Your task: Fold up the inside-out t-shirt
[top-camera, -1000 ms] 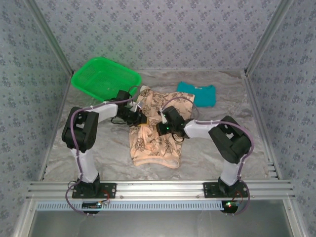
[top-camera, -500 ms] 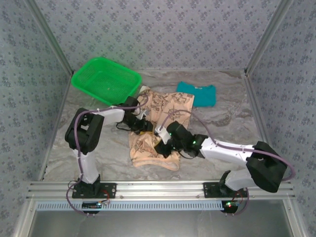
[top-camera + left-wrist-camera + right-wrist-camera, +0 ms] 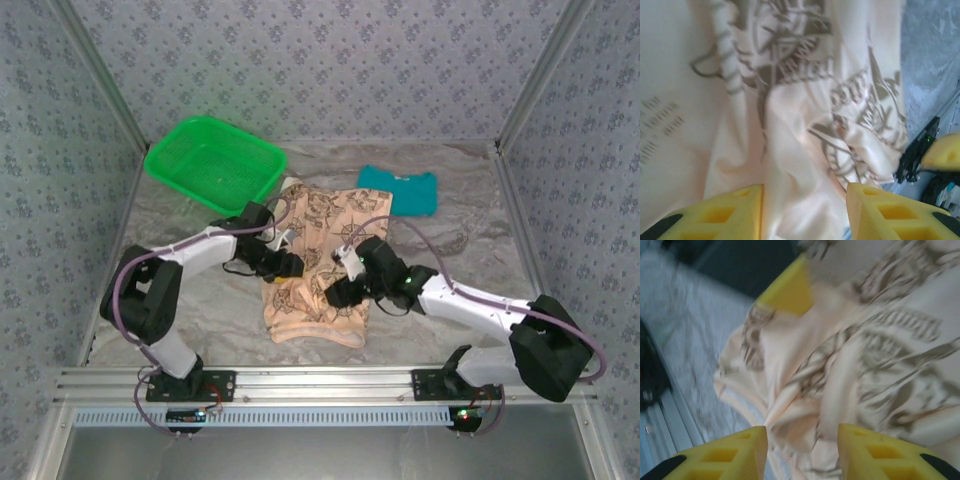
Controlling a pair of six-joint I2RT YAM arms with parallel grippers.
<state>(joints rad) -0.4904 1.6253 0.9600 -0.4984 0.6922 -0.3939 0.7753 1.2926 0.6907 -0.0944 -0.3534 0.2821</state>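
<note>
Both my arms have shifted and stretched out since a second ago, my right elbow swinging out toward the near rail, and both sets of jaws have come apart.

My left gripper [image 3: 287, 264] sits on the left edge of the t-shirt [image 3: 318, 270], and my right gripper [image 3: 340, 291] sits on its right half, a little nearer to the bases. In the left wrist view my left gripper [image 3: 804, 192] has its yellow fingers [image 3: 735, 212] spread, with loose peach cloth [image 3: 790, 150] lying in the gap, gripped by neither. Off to its right a yellow finger of the other gripper shows past the cloth's edge. In the right wrist view my right gripper [image 3: 802, 432] is likewise spread over rumpled printed cloth [image 3: 860, 355], nothing clamped.

The t-shirt lies under and between both grippers, crumpled through the middle, dark prints showing, its hem on the side toward my bases.

Beneath it is a grey marbled tabletop [image 3: 200, 300], its covering wrinkled. Beyond my left gripper, to its left, a green basket [image 3: 213, 160] rests by the back corner. Beyond my right gripper a folded teal garment [image 3: 400, 190] lies just off the t-shirt's far corner. Patterned grey walls [image 3: 330, 70] close in three sides, and an aluminium rail [image 3: 320, 382] runs behind both grippers, at my bases.
</note>
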